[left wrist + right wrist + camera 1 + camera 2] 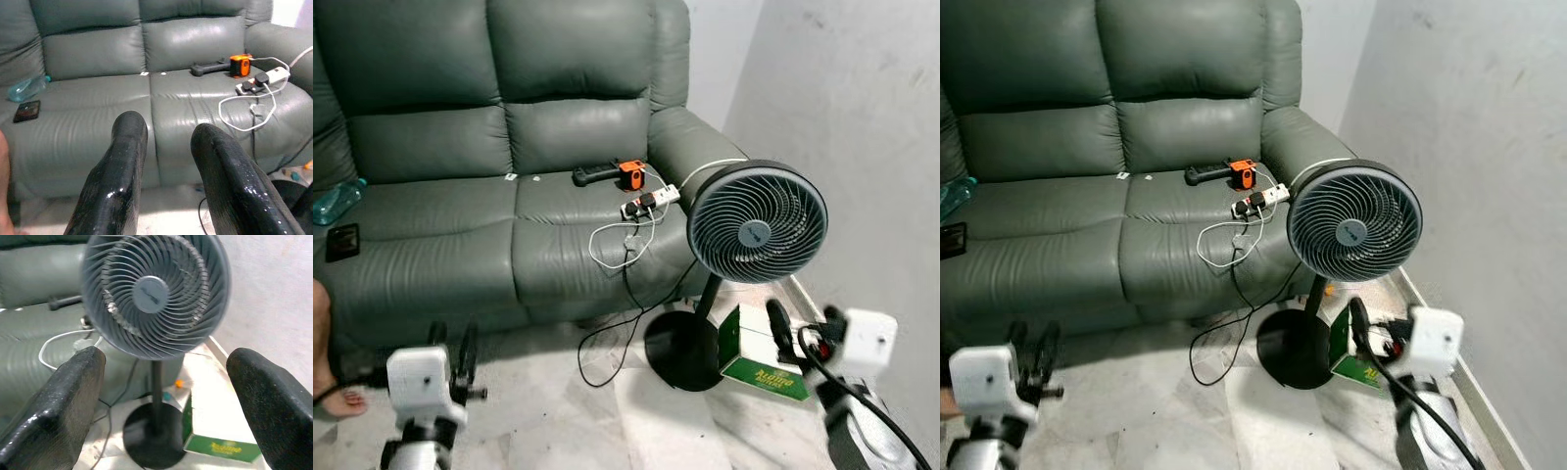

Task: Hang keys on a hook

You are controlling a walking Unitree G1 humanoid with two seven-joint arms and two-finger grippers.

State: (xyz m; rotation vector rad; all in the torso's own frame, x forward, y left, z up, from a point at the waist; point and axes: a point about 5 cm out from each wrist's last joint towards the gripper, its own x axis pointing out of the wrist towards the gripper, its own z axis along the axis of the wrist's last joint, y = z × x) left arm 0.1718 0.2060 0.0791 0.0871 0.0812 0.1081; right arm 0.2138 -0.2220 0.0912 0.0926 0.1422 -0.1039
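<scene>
My left gripper [451, 345] is low at the left, above the pale floor in front of the sofa. Its two black fingers [128, 142] stand a little apart and hold nothing; they point at the sofa seat. My right gripper [803, 331] is low at the right, next to the fan's stand. It is wide open and empty, and in the right wrist view its fingers [73, 382] frame the fan head [149, 293].
A green leather sofa [460, 225] fills the back. On it lie an orange and black tool [612, 174], a power strip [651, 202] with a white cable [617, 245], a dark phone [342, 241] and a bottle [335, 201]. A standing fan [756, 223] and green box [759, 367] stand at the right by the wall. A person's foot [335, 397] is at the far left.
</scene>
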